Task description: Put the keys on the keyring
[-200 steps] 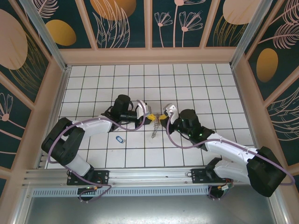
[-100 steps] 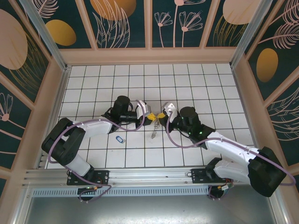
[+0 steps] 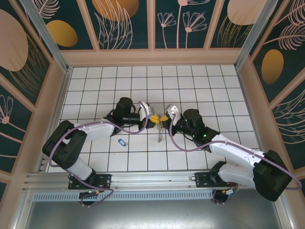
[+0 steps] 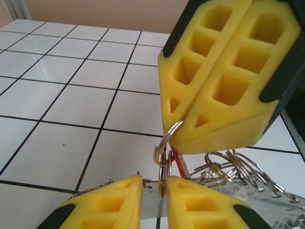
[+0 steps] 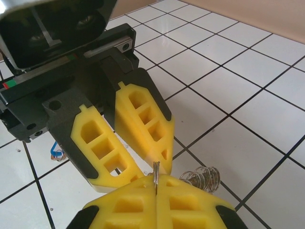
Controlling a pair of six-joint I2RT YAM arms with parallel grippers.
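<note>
Left end effector [image 4: 153,185] newly parted a crack, right end effector [image 5: 156,180] clamped on thin silver keyring [image 4: 163,157]

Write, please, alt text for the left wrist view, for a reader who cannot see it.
The right gripper, shut, pinches a small metal ring at its yellow tips, just above the slightly parted yellow fingers of the left gripper; a linked ring hangs into that gap. Behind them, more looped metal rings hang above a white tiled floor.
</note>
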